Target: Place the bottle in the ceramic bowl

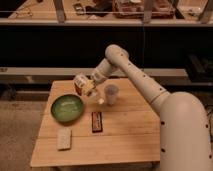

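The green ceramic bowl (67, 108) sits on the left part of the wooden table (127, 137). My gripper (86, 86) hangs above the table just to the right of and behind the bowl, left of the translucent white cup (111, 94). It is shut on the slim pale bottle (96, 96), which points down and to the right, its tip near the cup's base. The bottle is held above the tabletop, beside the bowl's right rim and not over its middle.
A dark rectangular bar (96, 121) lies right of the bowl. A pale flat sponge-like block (64, 138) lies near the front left. A small red item (77, 90) shows behind the gripper. A dark counter and railing stand behind the table.
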Tool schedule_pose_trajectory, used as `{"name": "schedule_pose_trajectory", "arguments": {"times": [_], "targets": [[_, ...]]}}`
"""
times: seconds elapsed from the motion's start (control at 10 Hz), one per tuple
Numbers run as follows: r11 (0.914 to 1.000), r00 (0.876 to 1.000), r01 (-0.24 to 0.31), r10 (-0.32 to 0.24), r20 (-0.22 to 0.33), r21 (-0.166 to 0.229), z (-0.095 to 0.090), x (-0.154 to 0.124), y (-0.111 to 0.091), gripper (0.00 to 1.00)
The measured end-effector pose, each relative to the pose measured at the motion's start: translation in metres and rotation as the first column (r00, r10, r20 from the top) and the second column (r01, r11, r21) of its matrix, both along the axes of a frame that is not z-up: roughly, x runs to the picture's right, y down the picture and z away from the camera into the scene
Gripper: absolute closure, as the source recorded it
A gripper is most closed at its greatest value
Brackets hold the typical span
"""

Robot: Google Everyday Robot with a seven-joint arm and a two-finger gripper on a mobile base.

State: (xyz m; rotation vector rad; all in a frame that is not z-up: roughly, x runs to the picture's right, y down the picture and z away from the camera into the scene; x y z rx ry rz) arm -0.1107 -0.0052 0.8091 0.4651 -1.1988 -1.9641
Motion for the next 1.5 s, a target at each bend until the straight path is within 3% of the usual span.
{"name": "schedule_pose_trajectory", "arguments": {"times": [0.3,0.5,0.7,1.0,1.2,1.5], "targets": [[0.9924,0.994,-0.105,0.108,-0.037,0.064,0.025,-0.025,-0.007,0.85],[0.9898,0.990,-0.133,0.135,-0.038,0.051,0.026,-0.045,0.007,0.85],[0.9912,0.990,-0.132,0.132,-0.045,0.018,0.026,-0.065,0.031,0.85],[0.9981,0.998,-0.052,0.051,-0.046,-0.032,0.025,-0.085,0.077,0.85],[0.9976,0.998,-0.037,0.034,-0.044,-0.059,0.025,-0.092,0.087,0.85],[0.9961,0.999,-0.028,0.026,-0.026,-0.084,0.018,-0.108,0.080,0.85]]}}
